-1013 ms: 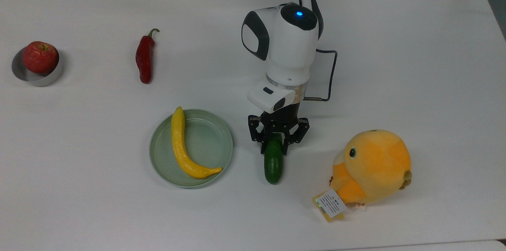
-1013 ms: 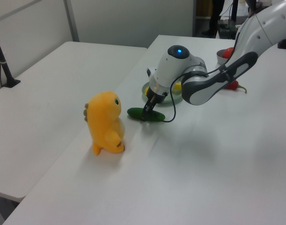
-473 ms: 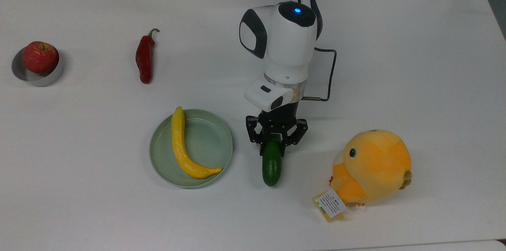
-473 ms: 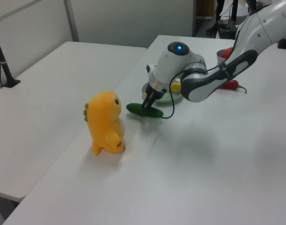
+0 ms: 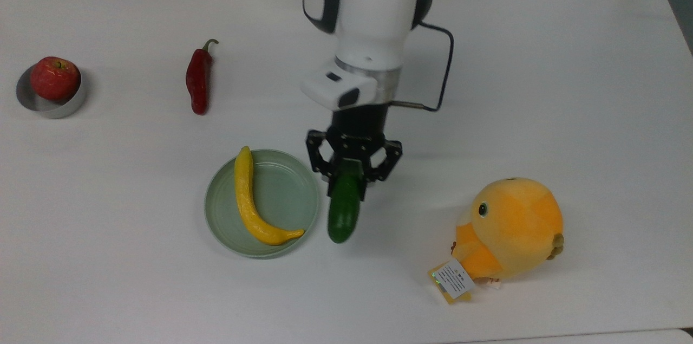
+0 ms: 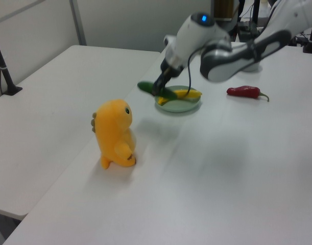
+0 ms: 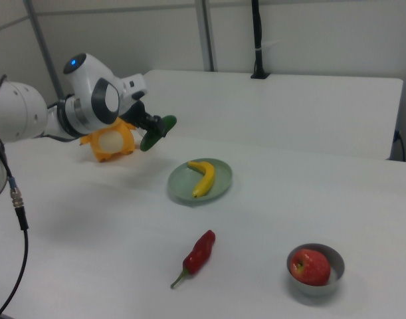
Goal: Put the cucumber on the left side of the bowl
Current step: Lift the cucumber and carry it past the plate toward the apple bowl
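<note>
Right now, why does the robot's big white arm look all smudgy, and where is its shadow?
In the top view the white robot arm looks smeared, likely motion blur, while the short dark green cucumber in the black two-finger gripper looks sharper. In the left view a soft grey shadow falls on the white table below the arm.

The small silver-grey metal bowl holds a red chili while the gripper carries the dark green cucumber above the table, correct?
Not quite: the small silver-grey metal bowl holds a red apple, as the right view shows; the red chili lies on the table. The gripper does carry the dark green cucumber above the table.
</note>
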You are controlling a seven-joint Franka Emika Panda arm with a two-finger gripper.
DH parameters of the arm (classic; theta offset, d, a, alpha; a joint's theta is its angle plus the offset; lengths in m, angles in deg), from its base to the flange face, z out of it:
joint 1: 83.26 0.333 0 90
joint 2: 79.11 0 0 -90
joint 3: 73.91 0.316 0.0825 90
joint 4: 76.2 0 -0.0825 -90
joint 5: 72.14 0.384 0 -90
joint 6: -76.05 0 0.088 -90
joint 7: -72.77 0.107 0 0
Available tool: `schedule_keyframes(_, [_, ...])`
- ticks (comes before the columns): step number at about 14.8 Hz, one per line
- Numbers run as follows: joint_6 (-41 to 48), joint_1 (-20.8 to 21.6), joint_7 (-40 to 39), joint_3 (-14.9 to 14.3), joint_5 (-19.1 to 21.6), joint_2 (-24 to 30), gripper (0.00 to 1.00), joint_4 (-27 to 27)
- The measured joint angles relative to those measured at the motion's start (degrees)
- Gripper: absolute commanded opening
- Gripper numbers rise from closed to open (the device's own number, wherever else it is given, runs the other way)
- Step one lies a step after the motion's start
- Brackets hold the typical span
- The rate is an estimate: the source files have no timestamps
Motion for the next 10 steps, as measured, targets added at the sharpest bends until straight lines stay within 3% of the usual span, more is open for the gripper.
schedule_keyframes(6, [12.29, -4.37, -0.64, -0.1, 6.32, 13.76, 0.33, -5.89])
schedule_keyframes(10, [23.89, -7.71, -13.62, -0.38, 13.94, 19.94, 0.33, -6.74])
